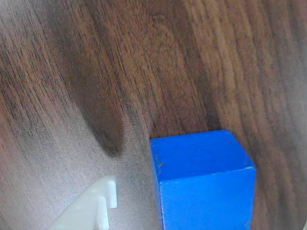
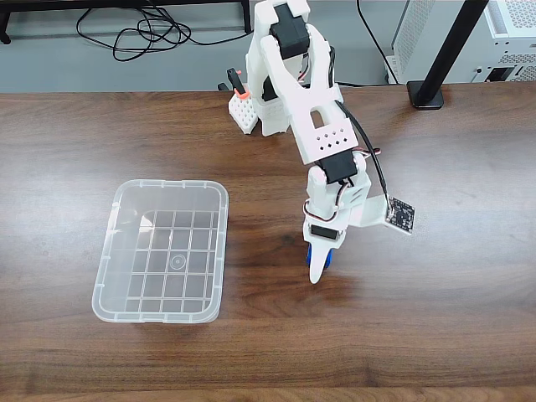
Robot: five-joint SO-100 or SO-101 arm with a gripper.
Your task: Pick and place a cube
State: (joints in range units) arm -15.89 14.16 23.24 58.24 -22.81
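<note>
Wrist view: cube (image 1: pixel 204 179) on table (image 1: pixel 192 57), one white finger (image 1: pixel 91 208) just left of it, a gap between. Fixed view: gripper (image 2: pixel 319 266) down around cube (image 2: pixel 311 256), right of bin (image 2: pixel 109 251), well apart; bare wood all round. Can't tell whether jaws clamp it.

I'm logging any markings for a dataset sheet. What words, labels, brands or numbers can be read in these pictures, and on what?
None can be read.
The cube: plain blue faces, no marking.
The clear plastic bin: a moulded grid and a small ring on its floor, no legible text.
The small circuit board beside the gripper: any print is too small to read.
The white arm and the wooden table: no lettering visible.
</note>
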